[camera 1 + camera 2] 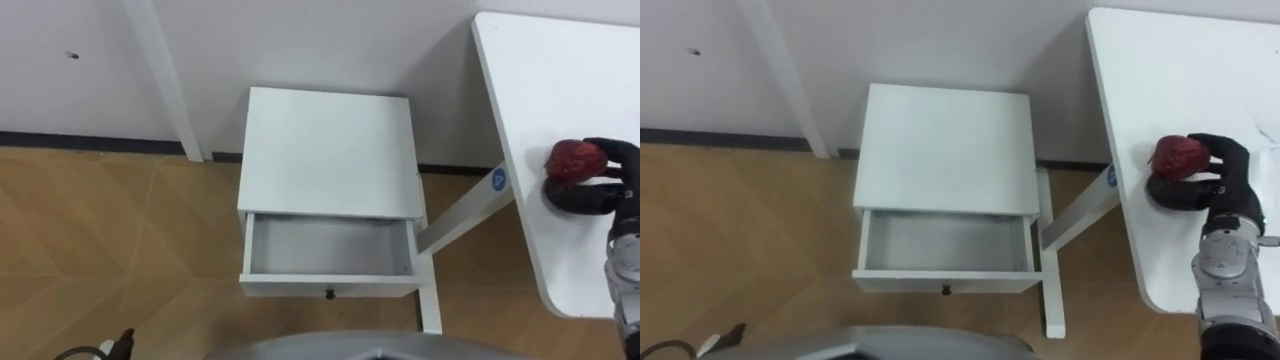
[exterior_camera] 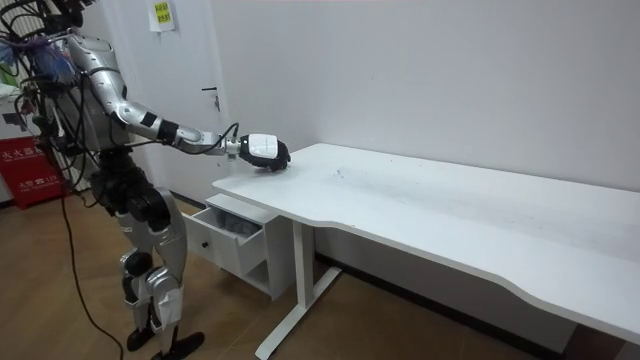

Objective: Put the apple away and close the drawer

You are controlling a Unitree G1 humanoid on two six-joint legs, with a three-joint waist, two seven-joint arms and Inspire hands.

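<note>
The worktop (image 1: 540,90) fills the right of the eye views, with the robot standing on the wooden floor (image 1: 110,230) before a low white cabinet (image 1: 330,150) set against the wall just beside it. The cabinet's drawer (image 1: 330,248) is pulled out and holds nothing that can be seen; its small dark knob (image 1: 329,294) faces the robot. The right hand (image 1: 600,185) reaches out over the near end of the worktop, fingers and thumb curled round the red apple (image 1: 575,160) — a closed grasp, with the apple at or just above the surface; which of the two cannot be told. A dark tip at the lower-left edge is probably the left hand (image 1: 122,343), state not legible. Assessment: early stage — the apple is gripped but well apart from the drawer. Outstanding items are the carry across, the release inside the drawer and pushing the drawer shut.
</note>
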